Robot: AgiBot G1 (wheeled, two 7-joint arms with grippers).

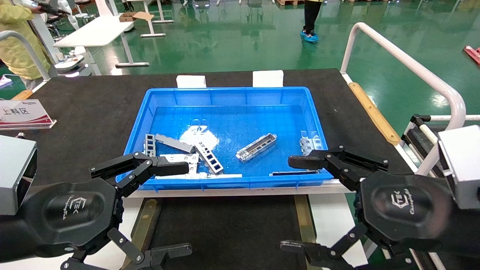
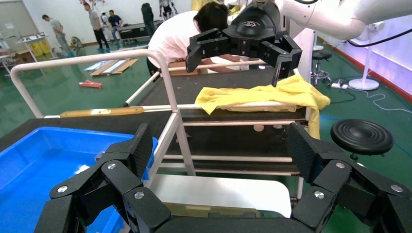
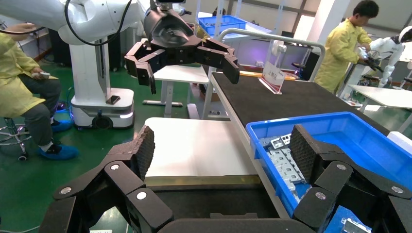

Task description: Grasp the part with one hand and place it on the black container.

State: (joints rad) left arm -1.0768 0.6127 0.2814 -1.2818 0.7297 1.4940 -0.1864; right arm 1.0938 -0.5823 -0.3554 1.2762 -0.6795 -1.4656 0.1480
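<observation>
Both pincers, left (image 1: 170, 208) and right (image 1: 296, 202), hang wide open w/ nothing held, over the black container (image 1: 225, 228). The part (image 1: 257, 147) lies in the blue bin (image 1: 232, 95) amid other plates (image 1: 176, 143); bin's near wall stands between.

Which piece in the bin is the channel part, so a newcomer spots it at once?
Look inside the blue plastic bin on the black table mat. Near its floor's middle, apart from the other pieces, lies the narrow silver-grey metal channel bracket, angled diagonally. Unlike the flatter plates piled at the left, it lies alone.

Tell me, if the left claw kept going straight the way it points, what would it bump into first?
Probably the right claw, which faces it across the black container. The gap between them looks free, though depth is hard to judge.
</observation>
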